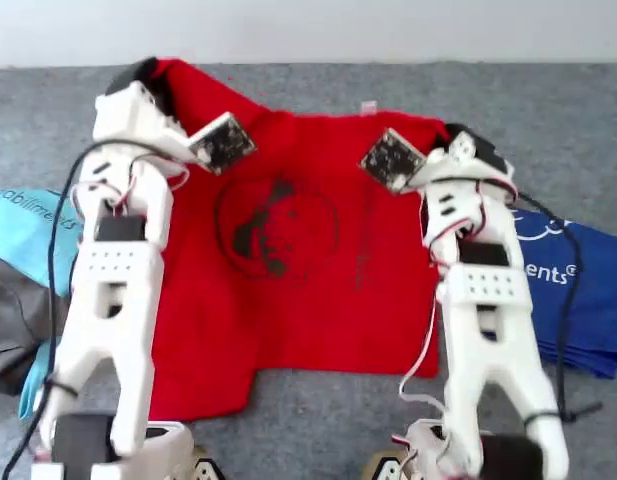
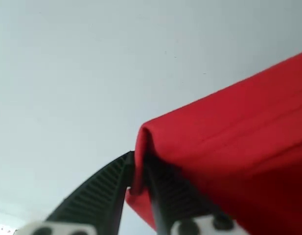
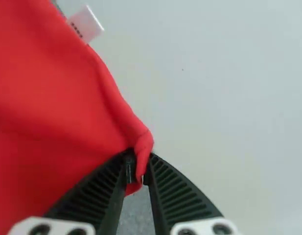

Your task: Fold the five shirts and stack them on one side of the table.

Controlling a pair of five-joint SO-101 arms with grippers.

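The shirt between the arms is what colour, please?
The shirt is red with a dark print; see the high view.

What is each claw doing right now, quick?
Left gripper: closed on the red shirt, at its edge.
Right gripper: closed on the same red shirt.

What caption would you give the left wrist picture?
Left hand pinching a folded edge of the red shirt.

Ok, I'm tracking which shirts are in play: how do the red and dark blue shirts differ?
The red shirt is spread out over the table's middle; the dark blue shirt sits to one side, partly behind an arm. The left gripper and right gripper each pinch a far corner of the red shirt; neither touches the dark blue shirt. The red shirt's print is dark, the dark blue shirt's white. The dark blue shirt lies on the grey table; the red shirt's far edge is held up off it.
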